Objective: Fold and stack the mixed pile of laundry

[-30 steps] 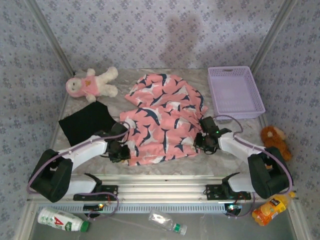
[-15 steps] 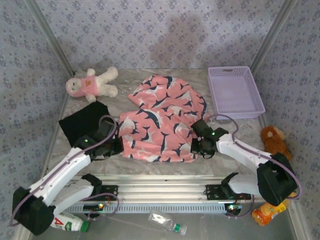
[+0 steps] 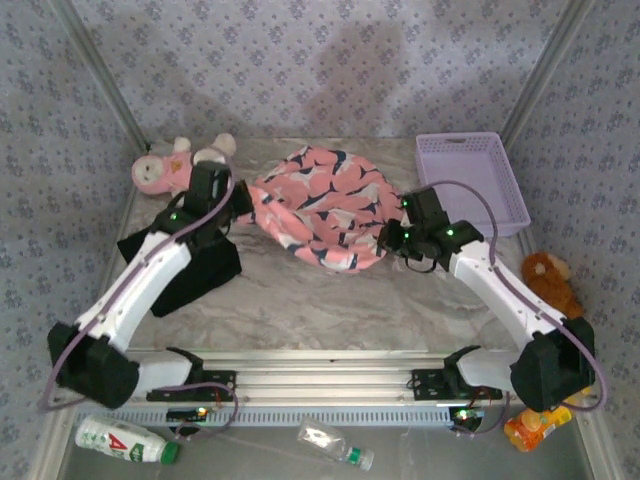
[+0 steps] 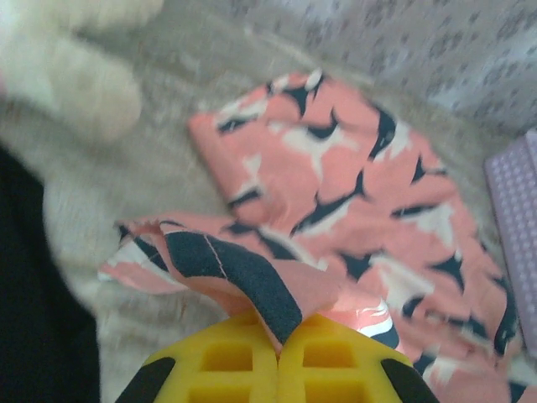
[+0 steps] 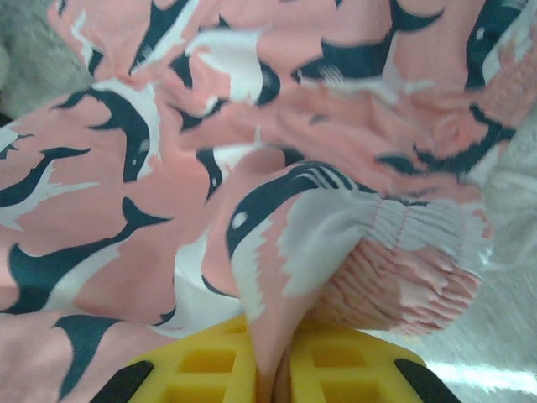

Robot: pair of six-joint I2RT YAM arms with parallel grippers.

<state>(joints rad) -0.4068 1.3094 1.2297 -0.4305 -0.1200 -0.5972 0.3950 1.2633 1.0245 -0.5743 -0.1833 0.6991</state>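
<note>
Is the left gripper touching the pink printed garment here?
Touching. The left wrist view shows the left gripper shut on a raised fold of the pink printed garment, with the cloth pinched where the jaws meet.

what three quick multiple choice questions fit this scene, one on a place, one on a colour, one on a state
1. Where does the purple basket sit on the table?
A far right
B near left
C centre

2. What colour is the shirt under the left arm?
A white
B black
C green

3. What is the left gripper doing?
A open over the table
B shut on a plush toy
C shut on the pink garment

Answers:
1 A, the top view shows it at the far right corner.
2 B, dark cloth lies beneath that arm.
3 C, the left wrist view shows printed pink cloth pinched in it.
</note>
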